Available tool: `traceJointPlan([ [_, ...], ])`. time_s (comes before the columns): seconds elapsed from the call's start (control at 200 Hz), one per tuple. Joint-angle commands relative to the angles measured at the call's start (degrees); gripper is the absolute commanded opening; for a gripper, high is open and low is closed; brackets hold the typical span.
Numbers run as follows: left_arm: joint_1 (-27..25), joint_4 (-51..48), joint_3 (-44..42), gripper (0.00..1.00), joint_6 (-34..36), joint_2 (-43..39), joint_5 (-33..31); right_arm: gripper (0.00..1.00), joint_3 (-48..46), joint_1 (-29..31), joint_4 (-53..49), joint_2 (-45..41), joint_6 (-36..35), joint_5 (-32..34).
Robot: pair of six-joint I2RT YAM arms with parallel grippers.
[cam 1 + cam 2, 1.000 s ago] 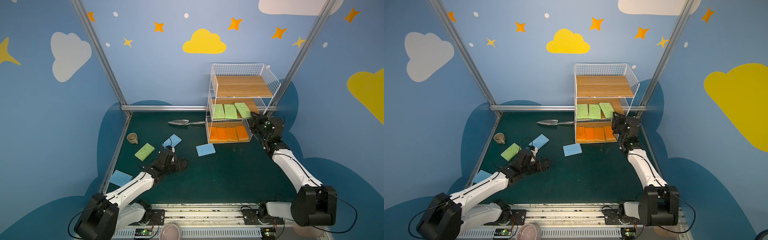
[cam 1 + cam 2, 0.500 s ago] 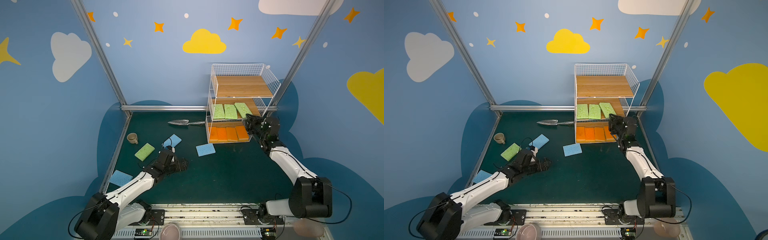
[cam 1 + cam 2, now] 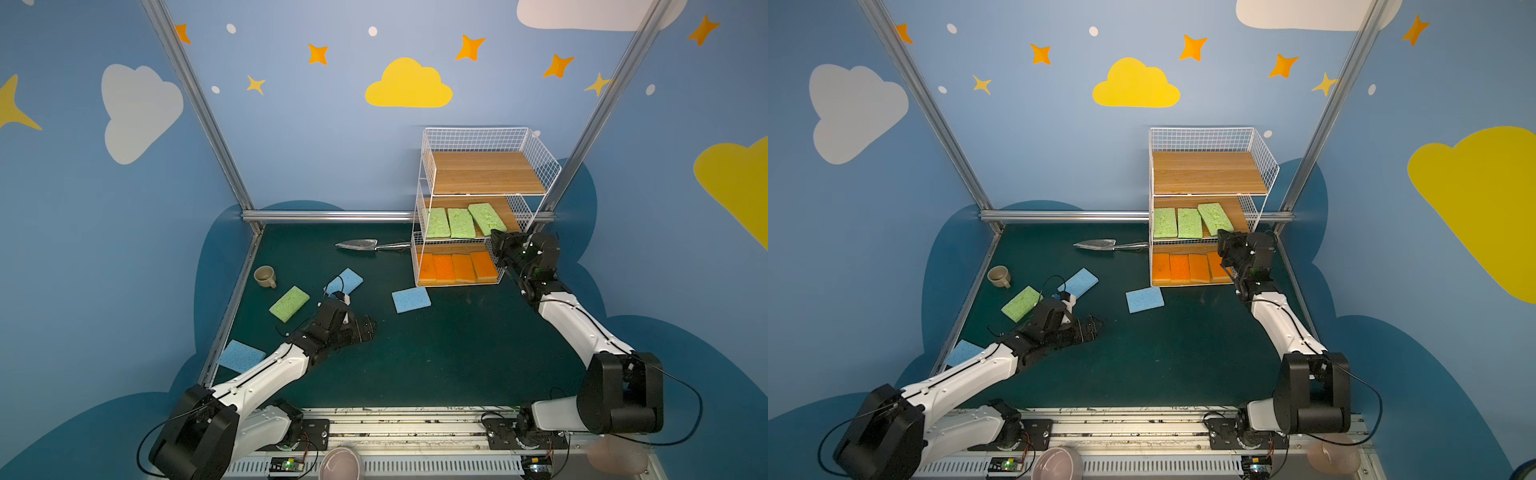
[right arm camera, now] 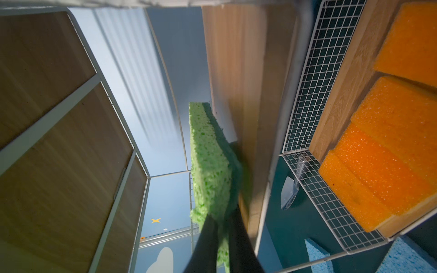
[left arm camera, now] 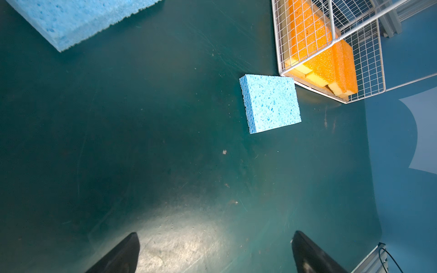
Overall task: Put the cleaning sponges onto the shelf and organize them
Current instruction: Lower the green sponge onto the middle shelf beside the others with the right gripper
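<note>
The white wire shelf [image 3: 482, 172] stands at the back right. Its middle tier holds three green sponges, and the rightmost one [image 3: 486, 218] lies tilted. My right gripper [image 3: 496, 241] is shut on that sponge's near end; in the right wrist view the fingers [image 4: 208, 236] pinch the green sponge [image 4: 209, 160]. Several orange sponges [image 3: 457, 268] fill the bottom tier. On the mat lie a green sponge [image 3: 289, 303] and three blue ones [image 3: 344, 281], [image 3: 411, 299], [image 3: 241, 356]. My left gripper [image 3: 370, 328] hovers open and empty, short of the blue sponge [image 5: 270, 102].
A metal trowel [image 3: 357, 245] lies left of the shelf's foot. A small beige cup [image 3: 265, 276] sits near the left frame rail. A pink bowl [image 3: 341, 463] rests at the front edge. Aluminium posts [image 3: 582, 137] frame the cell.
My right gripper has closed onto the end of the tilted green sponge on the middle tier, after shifting slightly left along the shelf front. The left arm has stayed still.
</note>
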Motion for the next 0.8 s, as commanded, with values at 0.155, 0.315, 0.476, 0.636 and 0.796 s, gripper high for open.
traceJointPlan([
  [0.155,0.1,0.2,-1.0,0.99,0.1,-0.1,-0.2,0.01,1.2,-0.3,2.0,-0.6,-0.2,2.0],
  [0.315,0.2,0.2,-1.0,1.0,0.0,-0.2,-0.1,0.0,1.3,-0.5,1.6,-1.9,-0.8,3.3],
  [0.476,0.2,0.3,-1.0,0.99,-0.1,-0.2,0.0,0.0,1.3,-0.7,-0.3,-3.3,-2.1,4.4],
  [0.636,0.2,0.4,-1.2,1.0,-0.1,-0.1,0.2,0.0,1.3,-0.3,-2.6,-4.2,-3.8,5.0],
  [0.796,0.2,0.3,-1.1,1.0,-0.1,-0.2,0.2,0.0,2.5,0.6,-4.6,-3.7,-5.6,4.7],
])
